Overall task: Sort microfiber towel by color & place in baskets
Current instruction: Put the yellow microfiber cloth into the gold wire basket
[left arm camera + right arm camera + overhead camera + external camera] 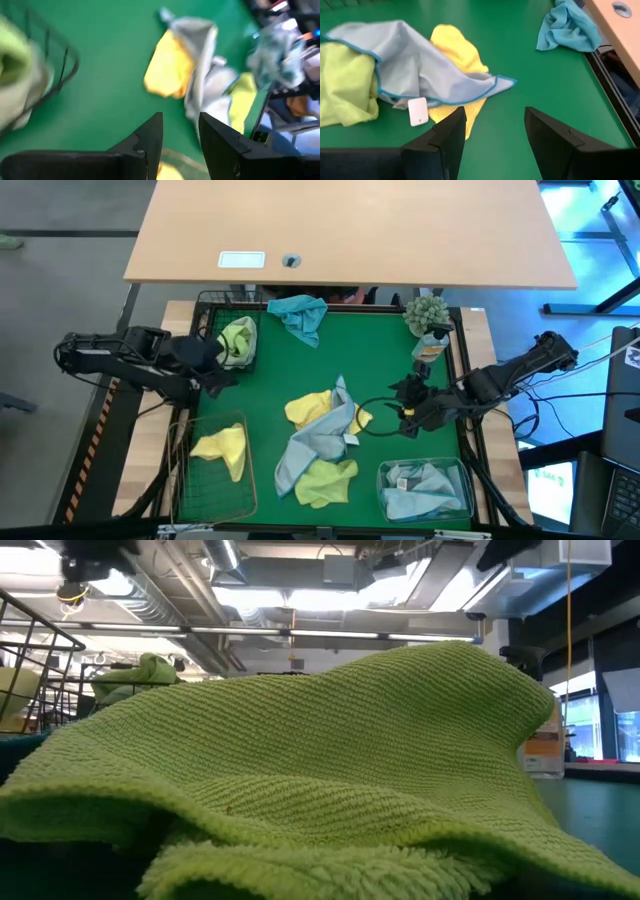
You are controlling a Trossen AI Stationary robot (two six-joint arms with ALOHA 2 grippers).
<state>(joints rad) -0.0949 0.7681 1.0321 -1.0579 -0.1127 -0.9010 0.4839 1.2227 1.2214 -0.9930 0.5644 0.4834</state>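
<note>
Two dark arms flank the green desk (380, 360) as we look down on it, a bare wooden tabletop (350, 225) lying beyond its far edge. We see the left gripper (222, 365) beside the black wire basket (205, 305) at the far left corner, its jaws released and empty, a green towel (238, 340) heaped inside that basket. We see the right gripper (492, 135) high over the mat near the right side, jaws spread wide and grasping nothing, just beside the middle pile.

At the near left stands the tan wire basket (185, 490), a yellow towel (222, 448) draped in it. At the near right sits the clear plastic tub (465, 470), pale blue-grey cloth (425, 490) bunched within.

In the middle of the desk we count a grey-blue towel (415, 65) with a white tag (417, 111), spread over a yellow cloth (457, 50) and touching a lime-green towel (345, 82). From table height that lime-green fabric fills nearly our whole view.

A teal towel (300, 315) lies alone near the far edge, well apart from the pile. A small potted plant (428, 315) stands at the far right corner, an orange-labelled item (432, 348) just beside it.
</note>
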